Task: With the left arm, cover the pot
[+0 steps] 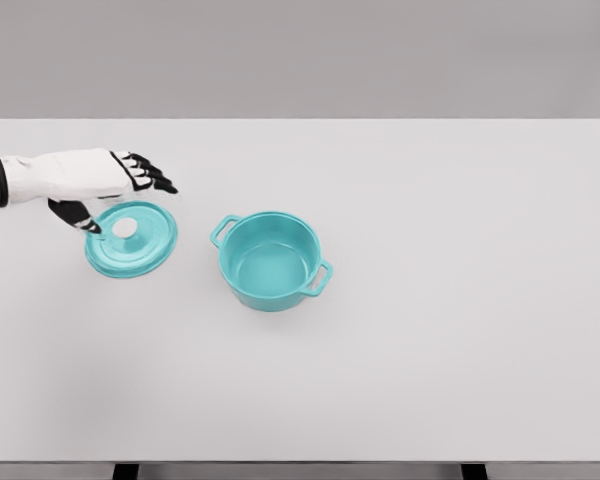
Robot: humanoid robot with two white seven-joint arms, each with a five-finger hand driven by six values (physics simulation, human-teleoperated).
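A teal pot (270, 261) with two side handles stands uncovered near the middle of the white table, its inside empty. Left of it the teal lid (132, 239) lies flat on the table, with a pale round knob (125, 228) on top. My left hand (120, 195) comes in from the left edge and hovers over the lid's far-left rim. Its black fingers (152, 174) are spread above the lid and the thumb (75, 214) hangs down beside the knob. Nothing is held. The right arm is out of view.
The white table (440, 300) spans the view, with its front edge near the picture's bottom. A gap of bare tabletop separates lid and pot.
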